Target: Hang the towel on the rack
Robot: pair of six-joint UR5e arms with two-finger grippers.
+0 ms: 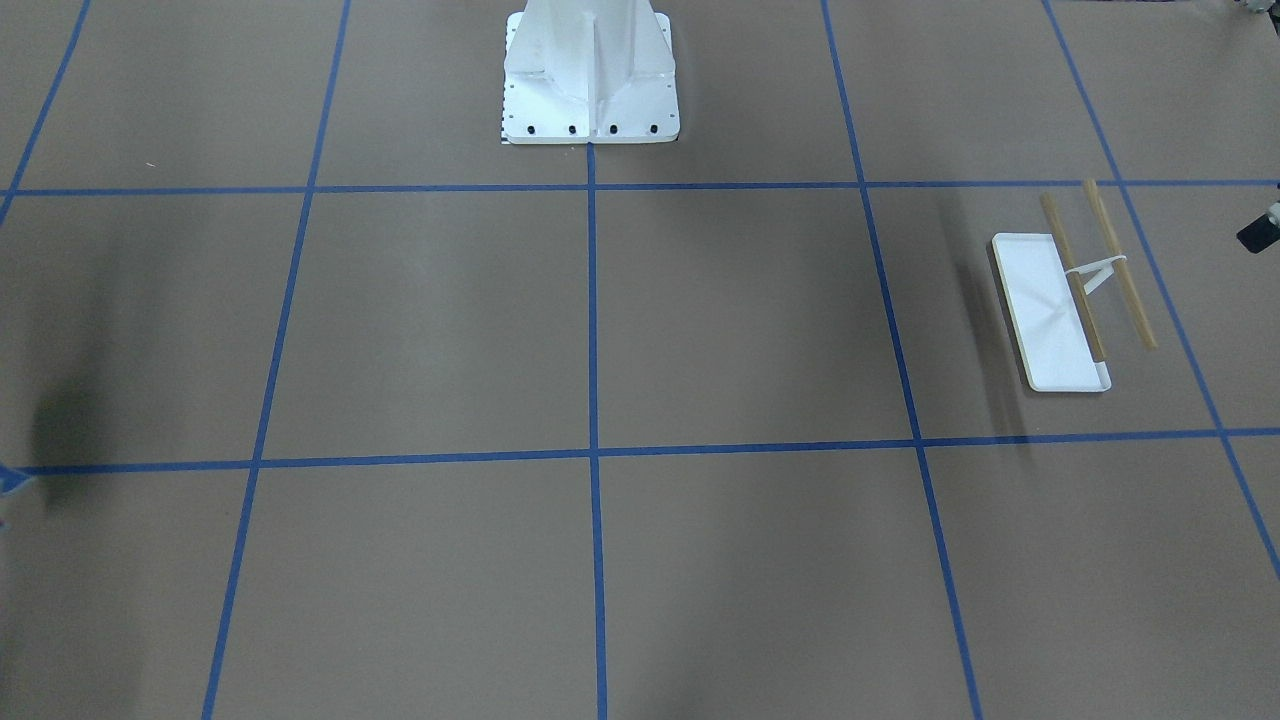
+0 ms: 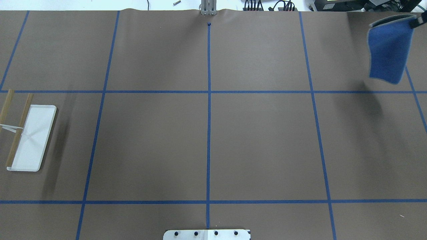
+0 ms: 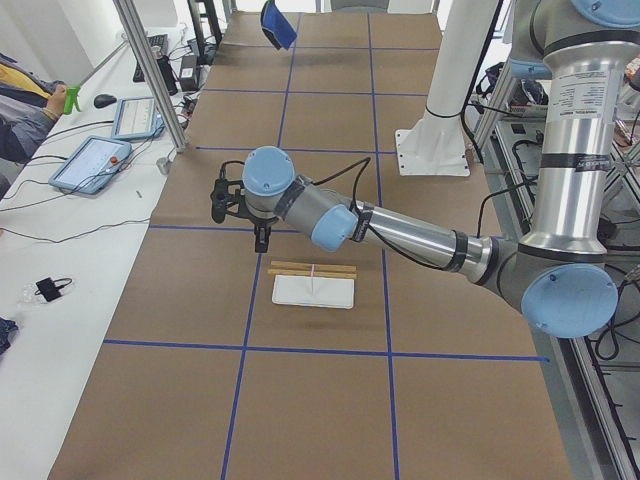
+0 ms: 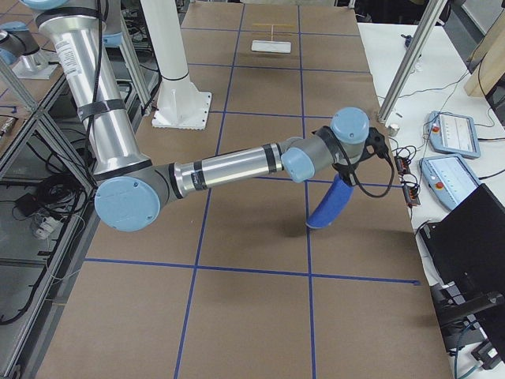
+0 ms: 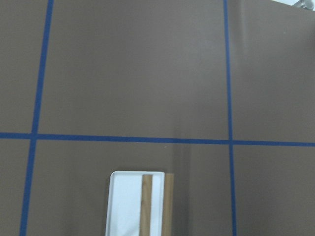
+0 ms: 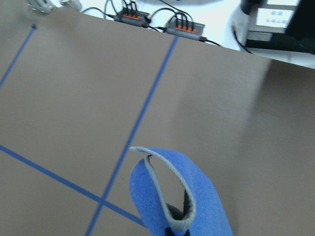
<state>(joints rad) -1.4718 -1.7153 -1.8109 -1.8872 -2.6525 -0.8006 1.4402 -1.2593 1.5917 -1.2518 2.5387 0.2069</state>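
Note:
The towel (image 2: 388,50), a blue cloth with a pale edge, hangs folded from my right gripper (image 2: 417,22) above the table's far right corner. It also shows in the right wrist view (image 6: 197,196) and the exterior right view (image 4: 330,204). The right gripper is shut on its top edge. The rack (image 2: 31,138), with its white tray and two tan bars, stands at the table's left end, and also shows in the front-facing view (image 1: 1050,310) and the left wrist view (image 5: 130,204). My left gripper (image 3: 258,238) hovers just beyond the rack. It is open.
The white robot pedestal (image 1: 590,75) is bolted at the table's near middle edge. An aluminium post (image 3: 150,70) and a side desk with tablets (image 3: 95,160) stand past the far edge. Cables and connectors (image 2: 267,6) lie along the far edge.

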